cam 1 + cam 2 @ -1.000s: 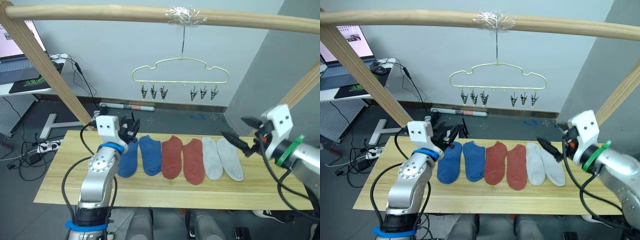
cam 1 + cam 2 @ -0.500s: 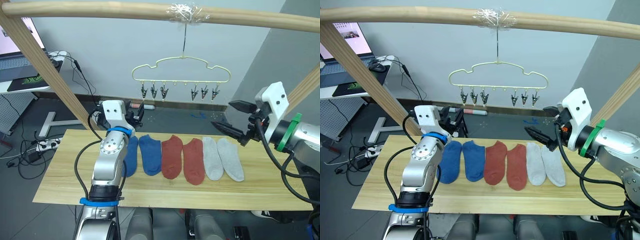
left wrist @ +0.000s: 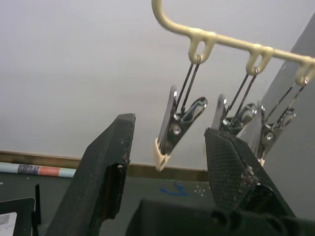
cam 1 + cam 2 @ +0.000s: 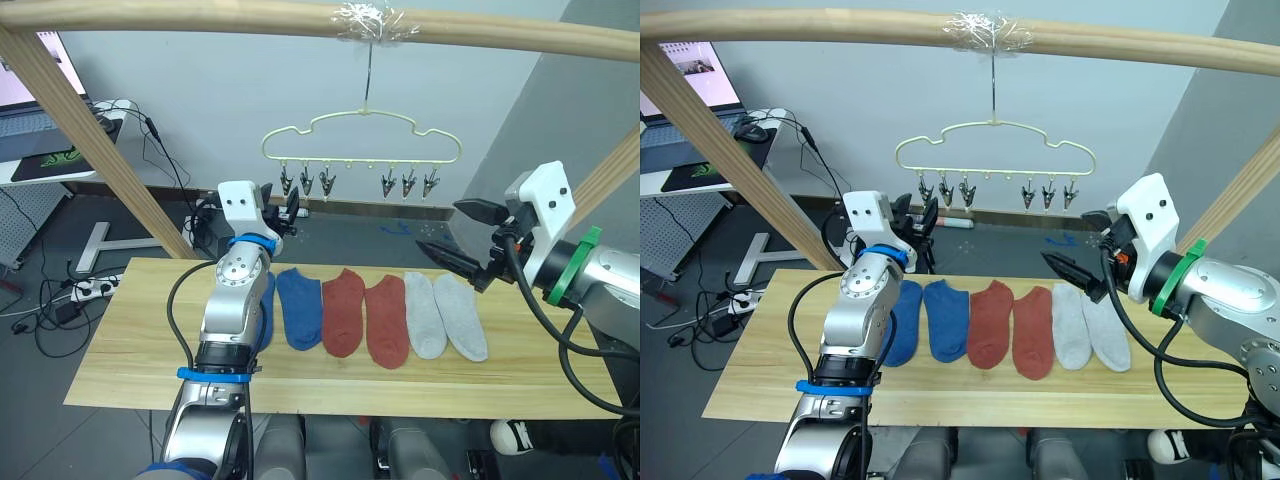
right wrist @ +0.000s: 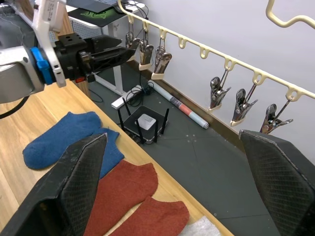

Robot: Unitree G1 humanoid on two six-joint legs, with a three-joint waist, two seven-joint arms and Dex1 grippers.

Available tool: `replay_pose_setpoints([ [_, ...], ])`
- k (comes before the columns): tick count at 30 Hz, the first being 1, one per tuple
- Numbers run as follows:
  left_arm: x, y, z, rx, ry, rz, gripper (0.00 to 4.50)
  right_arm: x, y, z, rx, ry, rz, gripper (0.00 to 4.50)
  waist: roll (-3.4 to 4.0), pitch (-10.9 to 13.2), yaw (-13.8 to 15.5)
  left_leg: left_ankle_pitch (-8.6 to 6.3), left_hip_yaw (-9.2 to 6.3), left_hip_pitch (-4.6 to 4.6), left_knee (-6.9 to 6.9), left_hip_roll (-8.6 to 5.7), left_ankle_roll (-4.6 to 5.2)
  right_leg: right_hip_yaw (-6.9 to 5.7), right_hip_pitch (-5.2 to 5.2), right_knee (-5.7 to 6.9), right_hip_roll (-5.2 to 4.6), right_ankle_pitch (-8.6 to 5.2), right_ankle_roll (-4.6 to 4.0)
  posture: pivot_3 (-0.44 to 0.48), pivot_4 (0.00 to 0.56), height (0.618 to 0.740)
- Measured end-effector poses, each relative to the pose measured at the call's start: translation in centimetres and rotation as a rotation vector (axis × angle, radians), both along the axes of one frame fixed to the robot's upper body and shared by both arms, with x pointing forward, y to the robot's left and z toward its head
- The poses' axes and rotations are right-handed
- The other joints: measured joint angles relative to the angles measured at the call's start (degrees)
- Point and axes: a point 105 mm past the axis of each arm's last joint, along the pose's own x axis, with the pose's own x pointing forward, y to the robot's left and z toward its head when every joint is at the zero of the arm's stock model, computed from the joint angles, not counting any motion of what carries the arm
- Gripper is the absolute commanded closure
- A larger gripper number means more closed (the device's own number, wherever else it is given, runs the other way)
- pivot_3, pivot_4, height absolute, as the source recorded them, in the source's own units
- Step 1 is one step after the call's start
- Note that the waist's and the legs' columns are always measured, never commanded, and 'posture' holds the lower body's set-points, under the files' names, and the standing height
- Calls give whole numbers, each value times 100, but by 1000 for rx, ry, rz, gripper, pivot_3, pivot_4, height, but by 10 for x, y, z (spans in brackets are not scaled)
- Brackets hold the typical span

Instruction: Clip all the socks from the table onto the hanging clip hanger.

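Observation:
Six socks lie in a row on the table [image 4: 140, 340]: a blue sock [image 4: 298, 305], a second blue one [image 4: 266, 312] partly behind my left arm, two rust-red socks [image 4: 343, 310] [image 4: 385, 318] and two grey socks [image 4: 425, 312] [image 4: 460, 315]. The cream clip hanger [image 4: 362, 135] hangs above and behind them, its clips [image 4: 306, 183] bare. My left gripper [image 4: 290, 205] is raised and open, empty. In the left wrist view the gripper [image 3: 168, 127] has the leftmost clip [image 3: 177, 123] showing between its fingers. My right gripper [image 4: 455, 232] hovers open and empty above the grey socks.
A wooden frame surrounds the table: a top pole [image 4: 200, 18] carrying the hanger, a slanted left pole [image 4: 90, 130] and a right pole [image 4: 615, 165]. A desk with a laptop [image 4: 40, 140] stands back left. A router [image 5: 146, 123] and cables lie on the floor behind the table.
My left gripper has risen from beside the blue socks up to the hanger's left clips. My right gripper has lifted and moved slightly left, staying open.

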Motion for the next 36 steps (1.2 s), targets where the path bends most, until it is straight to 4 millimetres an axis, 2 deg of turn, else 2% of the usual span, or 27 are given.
replay_pose_setpoints([
  [11, 13, -3, 15, -15, -24, 14, 1990, -4, 1, -6, 11, 21, -17, 0, 0, 40, -62, 0, -3, -6, 0, 0, 0, -3, -2, -3, 0, -2, 5, 1, 258, 740],
  [34, 19, -5, 25, -22, -48, 4, 1990, -8, -1, -12, 27, 45, -54, 0, -9, 118, -115, 0, -5, -16, -1, 0, 0, -5, -9, -8, 0, -3, 8, -15, 265, 740],
  [36, 19, -6, 25, -22, -48, 2, 2343, -8, -1, -13, 28, 46, -57, 0, -9, 120, -115, 0, -5, -16, -1, 0, 0, -6, -9, -8, 0, -3, 8, -15, 266, 740],
])
